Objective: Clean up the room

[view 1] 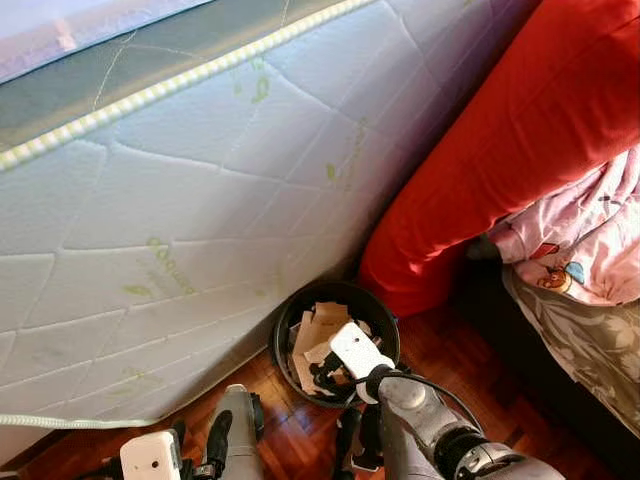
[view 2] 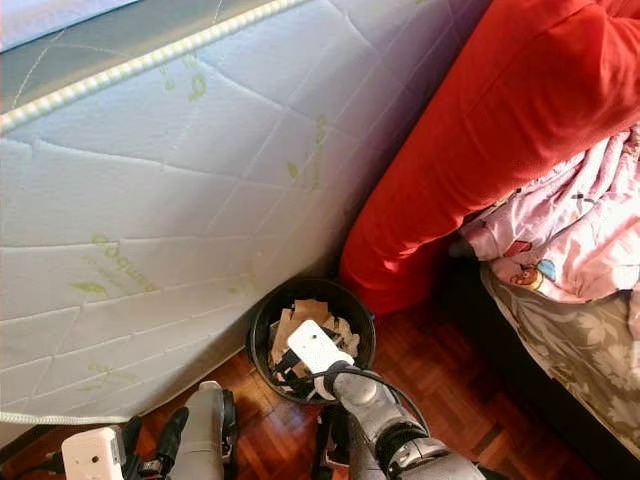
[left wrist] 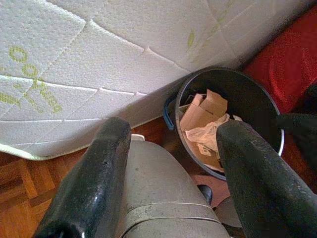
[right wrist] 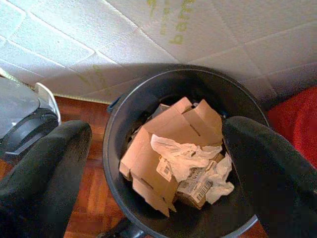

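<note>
My right pincer [right wrist: 158, 163] hangs spread over the black bin [view 1: 287, 318] of cardboard scraps [right wrist: 168, 134] on the parquet floor [view 1: 450, 350], beside the leaning white mattress [view 1: 200, 220]; my left pincer [left wrist: 173, 168] is spread too.

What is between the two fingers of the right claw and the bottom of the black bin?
In the right wrist view, torn cardboard and crumpled white paper lie in the black bin, below the open right claw.
</note>
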`<state>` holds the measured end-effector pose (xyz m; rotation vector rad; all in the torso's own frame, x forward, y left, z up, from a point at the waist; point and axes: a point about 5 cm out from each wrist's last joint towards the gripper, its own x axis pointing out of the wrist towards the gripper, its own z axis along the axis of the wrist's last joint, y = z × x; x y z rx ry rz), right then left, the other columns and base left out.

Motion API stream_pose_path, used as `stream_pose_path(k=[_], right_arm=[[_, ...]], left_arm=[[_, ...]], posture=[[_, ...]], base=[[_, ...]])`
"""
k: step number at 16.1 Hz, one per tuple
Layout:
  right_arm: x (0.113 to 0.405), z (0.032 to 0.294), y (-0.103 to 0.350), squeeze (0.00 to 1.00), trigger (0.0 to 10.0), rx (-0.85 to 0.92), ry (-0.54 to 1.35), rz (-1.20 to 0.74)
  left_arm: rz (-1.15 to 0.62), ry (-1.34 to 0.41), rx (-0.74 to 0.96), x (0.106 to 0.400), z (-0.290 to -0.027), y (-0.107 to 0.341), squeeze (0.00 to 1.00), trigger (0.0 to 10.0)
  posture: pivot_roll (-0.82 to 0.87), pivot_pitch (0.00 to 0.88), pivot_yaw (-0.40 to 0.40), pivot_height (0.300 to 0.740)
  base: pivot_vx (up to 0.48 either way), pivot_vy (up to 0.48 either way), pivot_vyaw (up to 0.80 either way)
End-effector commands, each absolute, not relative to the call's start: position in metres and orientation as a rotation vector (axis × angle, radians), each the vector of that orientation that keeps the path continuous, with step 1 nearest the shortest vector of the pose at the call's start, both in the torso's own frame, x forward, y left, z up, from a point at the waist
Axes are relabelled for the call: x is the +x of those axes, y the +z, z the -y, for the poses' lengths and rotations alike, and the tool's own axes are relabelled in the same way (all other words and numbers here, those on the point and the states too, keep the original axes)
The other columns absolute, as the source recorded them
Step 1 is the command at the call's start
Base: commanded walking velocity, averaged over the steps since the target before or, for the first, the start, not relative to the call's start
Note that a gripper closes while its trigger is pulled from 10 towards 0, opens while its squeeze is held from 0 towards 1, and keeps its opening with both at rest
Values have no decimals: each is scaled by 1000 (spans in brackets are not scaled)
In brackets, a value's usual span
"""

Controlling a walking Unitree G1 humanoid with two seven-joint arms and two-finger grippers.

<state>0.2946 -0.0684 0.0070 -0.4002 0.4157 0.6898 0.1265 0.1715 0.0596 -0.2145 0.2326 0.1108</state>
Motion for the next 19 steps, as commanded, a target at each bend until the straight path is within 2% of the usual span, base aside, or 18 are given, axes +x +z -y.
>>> stream_pose_path(k=[1,4,6,8,10,13,16,19], right_arm=[[288,77,-4,0,10000,-325,637,-495],[291,114,-9,0,10000,-19,332,-561],[285,144,-16,0,10000,24,192,-572],[274,174,-24,0,10000,72,47,-599],[264,190,-30,0,10000,104,-35,-627],[253,192,-39,0,10000,128,-69,-658],[246,183,-46,0,10000,150,-58,-694],[240,172,-52,0,10000,128,3,-750]], left_arm=[[-270,123,-217,122,-173,53,0,10000],[-305,139,-210,122,-180,39,0,10000],[-317,139,-206,125,-184,33,0,10000],[-333,142,-200,133,-190,21,0,10000],[-341,142,-182,140,-196,13,0,10000],[-360,126,-156,160,-206,0,0,10000],[-402,123,-146,175,-215,-16,0,10000],[-475,132,-170,188,-219,-34,0,10000]], posture=[[317,357,-94,655],[306,315,-89,655],[300,292,-85,655],[291,228,-83,685],[286,191,-80,705],[286,105,-64,740],[274,17,-55,740],[263,0,-61,740]], base=[[0,0,0],[0,0,0],[0,0,0],[0,0,0],[0,0,0],[0,0,0],[0,0,0],[0,0,0]])
